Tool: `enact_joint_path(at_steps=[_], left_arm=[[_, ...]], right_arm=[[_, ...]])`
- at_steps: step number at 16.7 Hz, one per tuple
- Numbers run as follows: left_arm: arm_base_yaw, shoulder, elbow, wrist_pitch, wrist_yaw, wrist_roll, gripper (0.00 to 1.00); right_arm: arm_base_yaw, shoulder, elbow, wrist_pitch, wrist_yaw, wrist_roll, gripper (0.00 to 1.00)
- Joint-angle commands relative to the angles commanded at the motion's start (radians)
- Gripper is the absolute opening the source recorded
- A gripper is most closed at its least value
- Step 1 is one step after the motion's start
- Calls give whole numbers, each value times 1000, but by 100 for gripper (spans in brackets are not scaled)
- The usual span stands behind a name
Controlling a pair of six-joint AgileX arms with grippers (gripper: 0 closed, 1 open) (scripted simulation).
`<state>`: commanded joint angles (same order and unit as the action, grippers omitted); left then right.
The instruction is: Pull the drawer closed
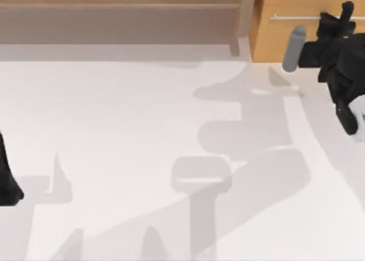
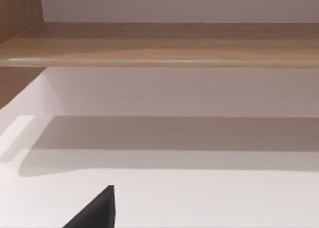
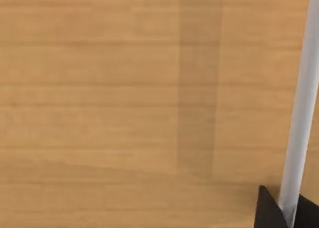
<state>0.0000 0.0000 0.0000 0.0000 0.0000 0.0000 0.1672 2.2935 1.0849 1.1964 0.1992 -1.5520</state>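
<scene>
Right pincer (image 1: 344, 15) closing its fingers around the silver bar handle (image 3: 302, 103) of the drawer (image 1: 279, 36).
Drawer is sitting at the desk's (image 1: 125, 135) far right; my left pincer (image 1: 8, 184) is idling at the left edge, fingers' state unclear.

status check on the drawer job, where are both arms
Right gripper at the drawer front, on its silver handle. Left arm parked at table's left edge. Nothing in the way.

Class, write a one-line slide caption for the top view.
Right claw at the silver handle of the tan drawer; left arm parked at the table's left edge.
</scene>
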Motion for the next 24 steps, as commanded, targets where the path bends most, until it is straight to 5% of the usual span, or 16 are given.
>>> enact_joint_path(at_steps=[5, 18, 24], left_arm=[[0, 0, 0, 0, 0, 0, 100], [0, 0, 0, 0, 0, 0, 100], [0, 0, 0, 0, 0, 0, 100]], right_arm=[[-2, 8, 19, -11, -2, 1, 0], [-2, 8, 19, -11, -2, 1, 98], [-2, 8, 19, -11, -2, 1, 100]])
